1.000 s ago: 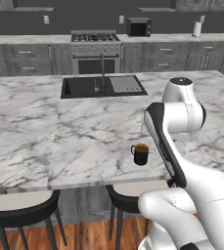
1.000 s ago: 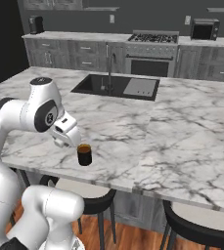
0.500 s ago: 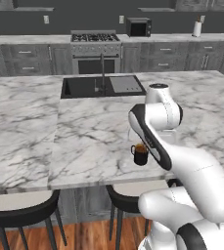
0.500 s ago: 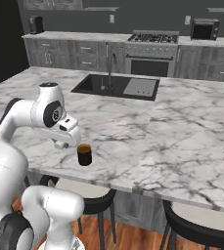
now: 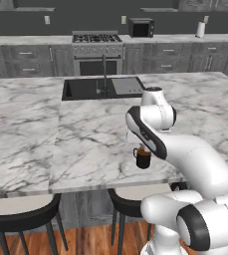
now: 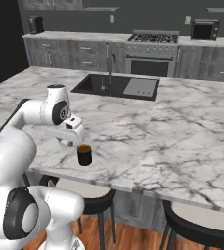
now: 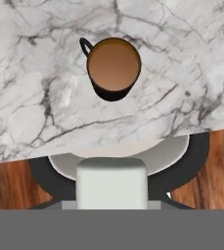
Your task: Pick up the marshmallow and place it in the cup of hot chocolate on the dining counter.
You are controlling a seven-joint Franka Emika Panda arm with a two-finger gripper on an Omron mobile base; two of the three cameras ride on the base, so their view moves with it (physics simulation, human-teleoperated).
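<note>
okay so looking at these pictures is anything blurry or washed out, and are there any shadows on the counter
Hand view: the marshmallow looms large and soft-edged at the bottom, while the cup of hot chocolate is sharp. Left base view: even light, the cup casting barely any shadow on the dining counter. Right base view: crisp, no glare, dark back wall.

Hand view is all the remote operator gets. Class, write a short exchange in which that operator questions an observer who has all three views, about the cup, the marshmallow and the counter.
Operator: I see the marshmallow at my pincer and the cup ahead on the counter. Is the pincer over the cup?
Observer: No. In the right base view it hangs beside the cup, by the counter's near edge, a little higher than the rim.
Operator: What else is on this counter?
Observer: A black sink with a tall faucet is set into it farther in, well apart from the cup.
</note>
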